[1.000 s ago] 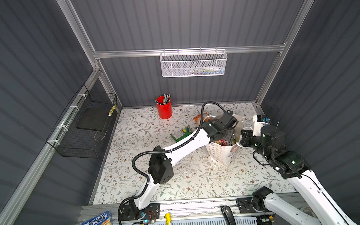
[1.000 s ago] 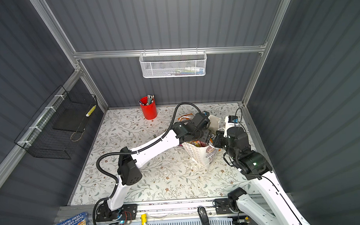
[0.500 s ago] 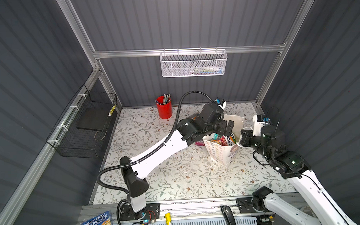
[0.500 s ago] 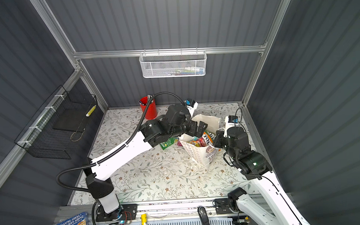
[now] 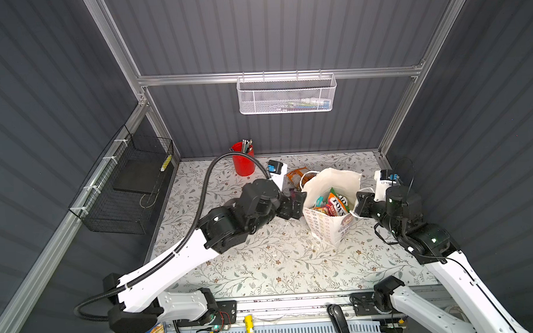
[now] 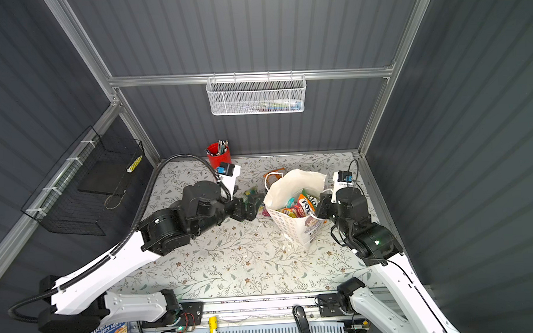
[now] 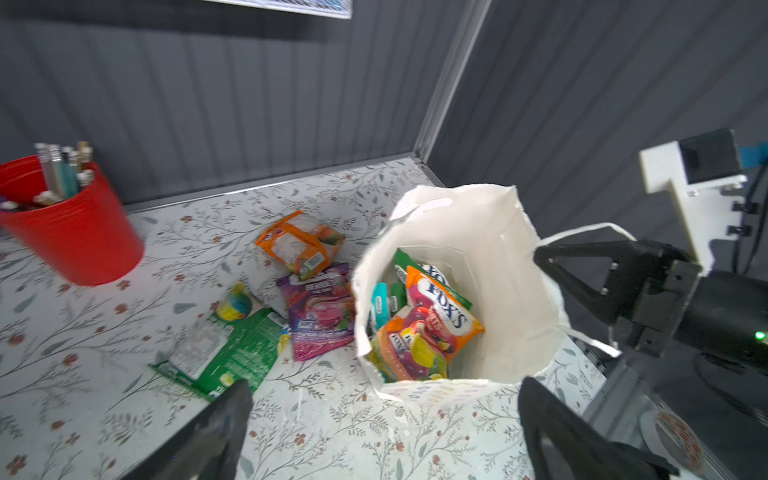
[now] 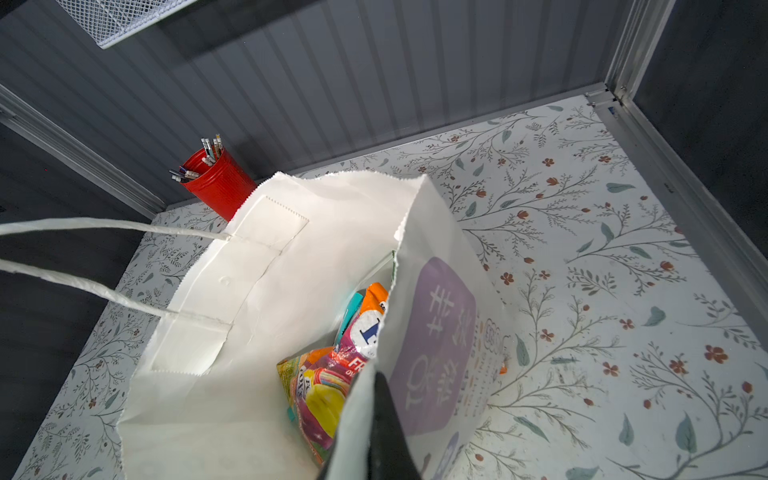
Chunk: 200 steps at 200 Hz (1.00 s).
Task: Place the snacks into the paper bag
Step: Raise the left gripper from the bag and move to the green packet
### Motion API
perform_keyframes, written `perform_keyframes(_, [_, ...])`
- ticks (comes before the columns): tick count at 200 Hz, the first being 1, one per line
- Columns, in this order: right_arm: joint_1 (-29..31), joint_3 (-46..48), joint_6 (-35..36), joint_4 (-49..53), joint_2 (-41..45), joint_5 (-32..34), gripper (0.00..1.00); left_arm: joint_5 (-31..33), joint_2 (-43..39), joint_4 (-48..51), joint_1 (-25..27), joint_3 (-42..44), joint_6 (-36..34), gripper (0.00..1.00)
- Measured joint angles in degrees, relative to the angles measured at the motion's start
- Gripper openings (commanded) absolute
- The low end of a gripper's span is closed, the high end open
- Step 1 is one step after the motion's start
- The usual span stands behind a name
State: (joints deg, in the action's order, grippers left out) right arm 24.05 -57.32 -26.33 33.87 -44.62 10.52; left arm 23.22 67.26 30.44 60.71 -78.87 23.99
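Ida: Since a second ago the left arm has come back off the bag mouth and its jaws have widened. Snacks (image 7: 432, 328), several glossy packets, lie inside the paper bag (image 5: 336, 180). It stands upright on the worktop (image 5: 262, 259), right of middle.

Tom: Noted. Three remain outside, just beside the bag's left wall: orange packet (image 7: 301, 243), purple packet (image 7: 322, 316), green packet (image 7: 232, 353).

Ida: Handling, my guess: light, thin crinkly film, slippery where it lies flat. Pinch a sealed edge or a raised corner, not the face.

Tom: The bag looks like thin paper, so it would likely fold or tip if nudged.

Ida: Right pincer (image 5: 360, 204) is pressed together on the bag's rim, right side, which props the mouth open. A cord handle loops by it.

Tom: Left pincer (image 6: 247, 207) is spread wide and empty, beside the bag near the loose packets. Red cup (image 5: 243, 162) stands well apart, by the back wall.
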Motion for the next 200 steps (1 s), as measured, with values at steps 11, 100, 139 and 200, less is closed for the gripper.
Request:
perform_keyframes(11, [0.0,0.0,0.0,0.0,0.0,0.02,0.0,3.04,-2.62,0.37,0.0,3.54,1.42,1.0])
perform_keyframes(100, [0.15,0.0,0.0,-0.44,-0.39,0.0,0.0,-3.98,6.8,-0.31,-17.99,18.16,12.07,1.0])
perform_keyframes(139, [0.17,0.0,0.0,-0.44,-0.39,-0.02,0.0,-14.51,14.67,-6.64,-25.62,20.44,13.77,1.0])
perform_keyframes(200, [0.26,0.0,0.0,-0.39,-0.04,0.0,0.0,-25.64,27.78,-14.16,-32.7,19.28,16.35,0.88])
